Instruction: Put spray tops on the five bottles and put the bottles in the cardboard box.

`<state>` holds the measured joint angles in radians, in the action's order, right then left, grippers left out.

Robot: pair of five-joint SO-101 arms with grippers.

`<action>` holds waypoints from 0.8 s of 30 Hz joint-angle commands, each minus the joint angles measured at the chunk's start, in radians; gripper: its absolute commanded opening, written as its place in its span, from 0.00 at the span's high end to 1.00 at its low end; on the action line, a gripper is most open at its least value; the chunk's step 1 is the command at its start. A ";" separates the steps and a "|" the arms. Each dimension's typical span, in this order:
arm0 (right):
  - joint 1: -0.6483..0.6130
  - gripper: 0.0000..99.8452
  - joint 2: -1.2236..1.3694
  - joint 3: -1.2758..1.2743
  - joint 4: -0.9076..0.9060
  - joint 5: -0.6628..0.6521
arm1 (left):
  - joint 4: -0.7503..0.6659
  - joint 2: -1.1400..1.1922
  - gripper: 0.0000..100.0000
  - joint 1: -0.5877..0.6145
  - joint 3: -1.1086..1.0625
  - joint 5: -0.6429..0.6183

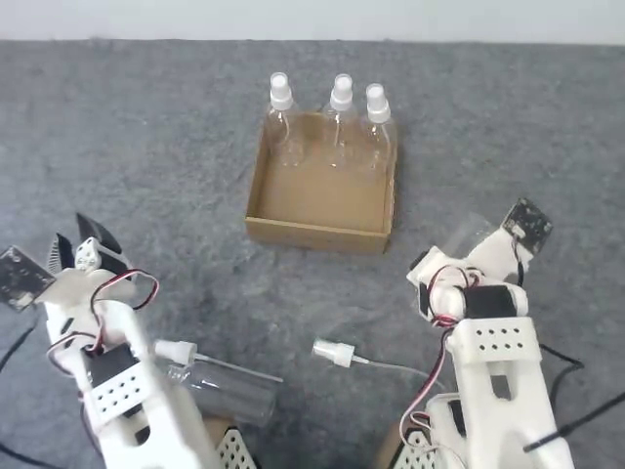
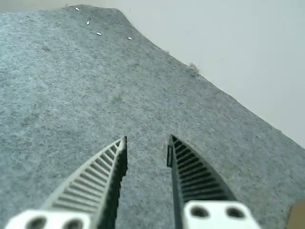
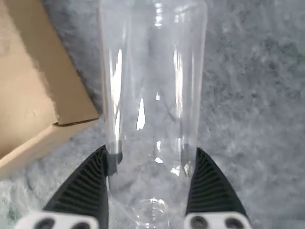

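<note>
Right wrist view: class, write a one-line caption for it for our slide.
The right gripper clamps a clear plastic bottle beside a corner of the cardboard box.

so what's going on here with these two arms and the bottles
Two arms are capping spray bottles and boxing them. Three capped bottles stand in the cardboard box. The right hand grips a clear bottle beside the box; the left hand is open and empty. A loose spray top and another bottle lie on the carpet.

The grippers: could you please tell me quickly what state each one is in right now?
Left gripper: open, holding nothing.
Right gripper: shut on the clear bottle.
</note>
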<state>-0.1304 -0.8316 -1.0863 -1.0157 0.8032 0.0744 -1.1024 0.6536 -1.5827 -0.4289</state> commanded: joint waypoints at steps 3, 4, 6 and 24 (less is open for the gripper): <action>0.016 0.95 -0.041 -0.092 0.194 0.058 | -0.028 -0.023 0.87 -0.003 0.044 -0.012; 0.016 0.95 -0.041 -0.109 0.219 0.058 | -0.028 -0.023 0.87 -0.003 0.044 -0.012; 0.016 0.95 -0.041 -0.135 0.255 0.058 | -0.028 -0.023 0.87 -0.003 0.044 -0.012; 0.015 0.70 -0.042 -0.181 0.283 0.060 | -0.028 -0.023 0.87 -0.003 0.044 -0.012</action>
<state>-0.1304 -0.8316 -1.2674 -0.7534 0.8523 0.0744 -1.1024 0.6536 -1.5827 -0.4289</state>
